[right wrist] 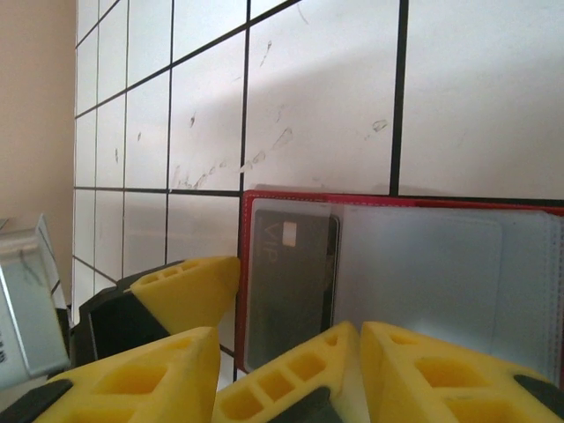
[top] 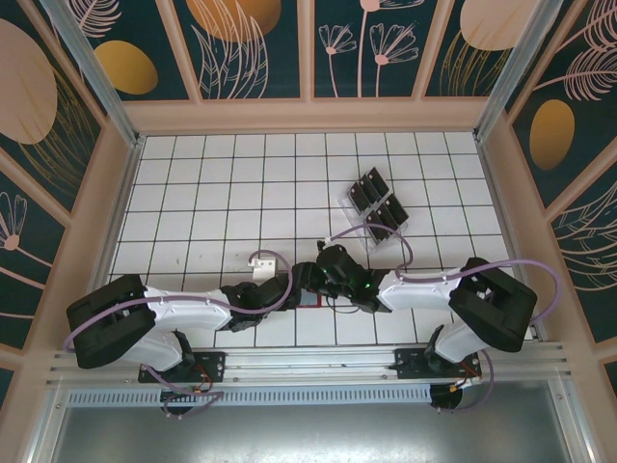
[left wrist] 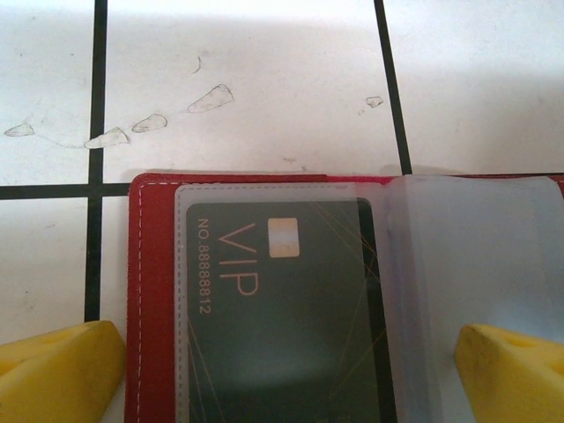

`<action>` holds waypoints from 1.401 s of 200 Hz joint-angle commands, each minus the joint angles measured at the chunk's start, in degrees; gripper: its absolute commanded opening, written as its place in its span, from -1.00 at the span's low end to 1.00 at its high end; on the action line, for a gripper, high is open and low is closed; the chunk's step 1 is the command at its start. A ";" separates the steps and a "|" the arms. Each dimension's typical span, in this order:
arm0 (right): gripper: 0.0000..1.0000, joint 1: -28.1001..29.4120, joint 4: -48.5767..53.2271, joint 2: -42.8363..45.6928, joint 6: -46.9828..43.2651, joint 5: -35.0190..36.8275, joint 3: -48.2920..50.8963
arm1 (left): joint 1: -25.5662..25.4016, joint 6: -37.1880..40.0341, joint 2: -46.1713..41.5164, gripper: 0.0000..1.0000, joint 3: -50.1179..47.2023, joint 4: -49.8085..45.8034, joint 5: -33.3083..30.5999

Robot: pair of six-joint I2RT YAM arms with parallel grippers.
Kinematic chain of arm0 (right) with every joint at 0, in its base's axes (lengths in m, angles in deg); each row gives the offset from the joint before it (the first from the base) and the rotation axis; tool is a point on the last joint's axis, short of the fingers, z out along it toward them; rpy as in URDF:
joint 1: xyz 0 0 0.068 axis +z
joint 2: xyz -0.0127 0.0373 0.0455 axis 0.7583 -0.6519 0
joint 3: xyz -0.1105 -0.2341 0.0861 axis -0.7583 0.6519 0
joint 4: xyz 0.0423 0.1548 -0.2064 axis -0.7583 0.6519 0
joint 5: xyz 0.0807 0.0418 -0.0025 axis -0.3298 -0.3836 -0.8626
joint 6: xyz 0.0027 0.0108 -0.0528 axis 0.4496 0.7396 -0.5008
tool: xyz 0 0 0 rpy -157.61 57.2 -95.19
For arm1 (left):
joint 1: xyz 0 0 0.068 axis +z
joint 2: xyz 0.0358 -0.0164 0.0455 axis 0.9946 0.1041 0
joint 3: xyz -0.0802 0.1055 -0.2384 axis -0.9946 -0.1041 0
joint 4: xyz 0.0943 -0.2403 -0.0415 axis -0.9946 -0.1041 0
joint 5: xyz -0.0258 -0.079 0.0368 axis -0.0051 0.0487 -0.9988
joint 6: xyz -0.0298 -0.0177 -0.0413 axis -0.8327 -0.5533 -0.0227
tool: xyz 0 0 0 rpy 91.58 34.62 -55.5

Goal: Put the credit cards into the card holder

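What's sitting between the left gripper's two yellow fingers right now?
In the left wrist view, the open red card holder lies between the left gripper's fingers, with one black credit card tucked inside its clear pocket.

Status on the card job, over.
Left claw open over the card holder. Right claw low beside it, grip unclear. One credit card sleeved; other cards in the tray. Nothing blocking.
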 commanded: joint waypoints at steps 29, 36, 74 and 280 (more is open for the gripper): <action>-0.09 -1.12 8.07 -2.06 -0.29 6.44 2.34 | 0.61 -2.44 1.02 0.97 -3.74 -7.00 0.73; -0.09 -1.31 8.07 -2.09 -0.29 6.49 2.62 | 0.62 -2.47 0.99 0.97 -3.74 -6.96 0.81; -0.09 -2.19 7.68 -2.12 -0.35 6.06 3.53 | 0.61 -2.24 1.09 0.97 -3.56 -6.81 0.85; -0.09 -3.29 0.38 -6.07 -1.33 -3.41 1.32 | 0.59 0.25 -5.24 0.97 -3.29 -6.28 1.32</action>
